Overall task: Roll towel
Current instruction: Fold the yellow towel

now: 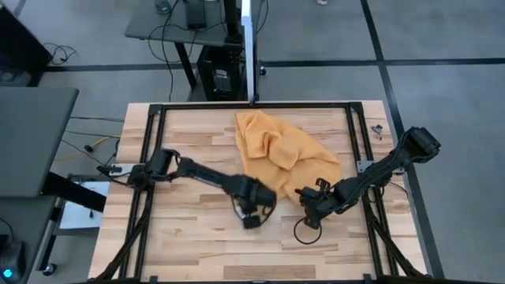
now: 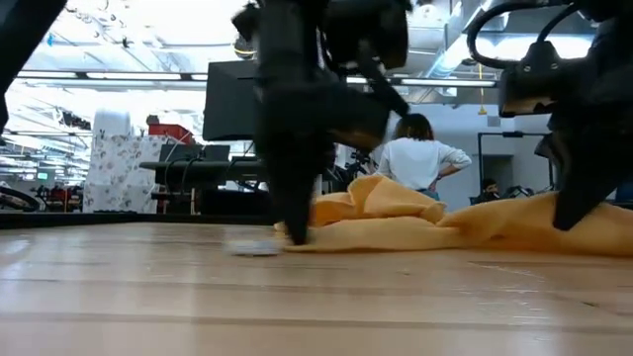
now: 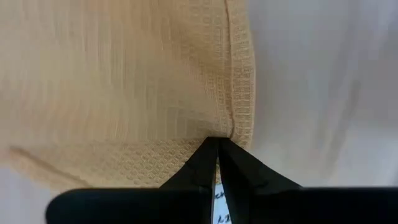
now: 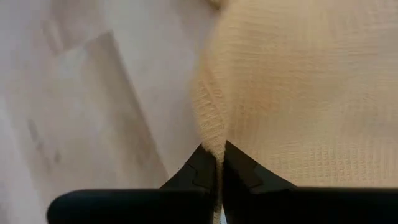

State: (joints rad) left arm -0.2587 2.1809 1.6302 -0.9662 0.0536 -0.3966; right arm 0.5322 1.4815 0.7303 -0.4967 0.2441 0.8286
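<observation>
Both pincers, left pincer (image 3: 217, 163) and right pincer (image 4: 219, 163), are pinching the towel (image 1: 284, 150) edge; it's crumpled on the surface (image 1: 189, 244), so thin grips could slip.

Wooden table (image 1: 197, 244) — person (image 2: 423, 158) standing behind, desks (image 1: 35, 134) nearby.

A crumpled mustard-orange thin cloth towel (image 2: 396, 220) lies bunched across the middle and right of the frame on the pale wooden tabletop (image 2: 297, 297). A dark robot arm comes down from the top centre, its left gripper (image 2: 294, 232) touching the towel's left end at the table. Another dark arm fills the upper right, its right gripper (image 2: 572, 220) down against the cloth. Behind, centre frame, stands a person in a white top (image 2: 423, 158).
</observation>
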